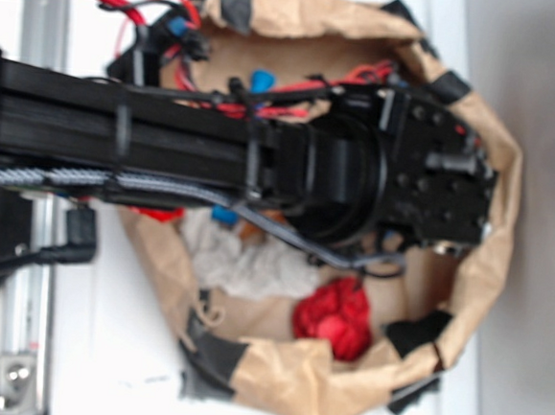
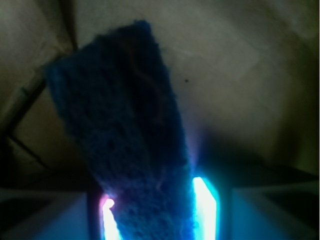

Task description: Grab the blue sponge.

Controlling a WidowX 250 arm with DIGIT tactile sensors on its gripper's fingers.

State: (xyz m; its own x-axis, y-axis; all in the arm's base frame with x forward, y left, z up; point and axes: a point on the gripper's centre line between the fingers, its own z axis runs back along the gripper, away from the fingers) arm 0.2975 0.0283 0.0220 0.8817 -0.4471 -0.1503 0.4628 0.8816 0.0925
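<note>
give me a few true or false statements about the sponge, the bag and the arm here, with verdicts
1. The rough porous blue sponge sits between the fingers of the tool. True.
2. The black robot arm reaches over a metal bucket. False: it reaches over a crumpled brown paper bag.
3. A bright red knobbly object lies inside the bag. True.
4. The crumpled cloth in the bag is green. False: it is white.
5. In the wrist view the sponge lies flat on the bag floor. False: it sticks out from the tool.

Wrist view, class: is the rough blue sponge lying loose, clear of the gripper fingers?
No: the rough blue sponge stands clamped between the gripper fingers.
</note>
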